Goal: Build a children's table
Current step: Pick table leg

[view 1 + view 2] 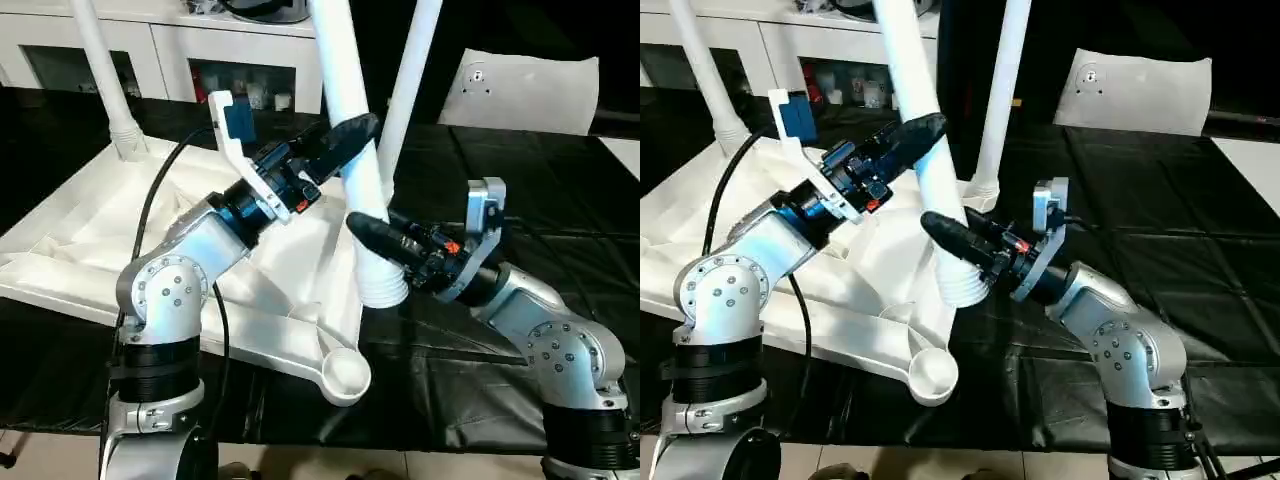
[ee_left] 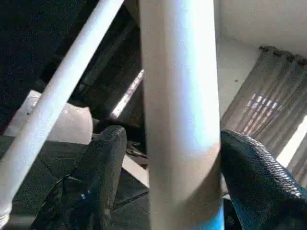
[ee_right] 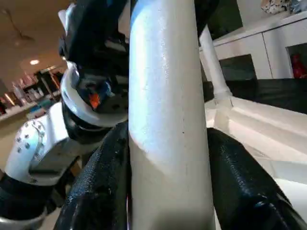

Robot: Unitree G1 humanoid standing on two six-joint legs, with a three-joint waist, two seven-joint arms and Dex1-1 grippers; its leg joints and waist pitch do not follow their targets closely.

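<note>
We see the tabletop (image 1: 90,230) lying underside up on the left part of the black-covered desk (image 1: 560,200), its ribbed underside and rim facing us. Its near right corner socket (image 1: 345,375) sits empty at the near edge of the desk.

Two legs already stand in the far sockets: one at the far left corner (image 1: 105,80) and one at the far right corner (image 1: 410,90), both rising out of the top of the view.

A third leg (image 1: 355,150) is held between both hands, tilted a little, its ribbed lower end (image 1: 382,285) hanging just right of the tabletop's right rim, between the far right leg and the empty near socket. We cannot tell whether that end touches the desk.

Our left hand (image 1: 350,135) reaches from the left and sits higher on this leg; in its wrist view the two fingers (image 2: 96,182) stand either side of the tube, one pressed to it and the other with a thin gap, so we cannot say that it has a firm grasp.

Our right hand (image 1: 375,232) comes from the right and is clenched on the same leg lower down, just above the ribbed end; its fingers (image 3: 240,182) press both sides of the tube.

A flat white sheet (image 1: 525,90) leans at the far right. White cabinets (image 1: 180,50) stand behind the desk.
</note>
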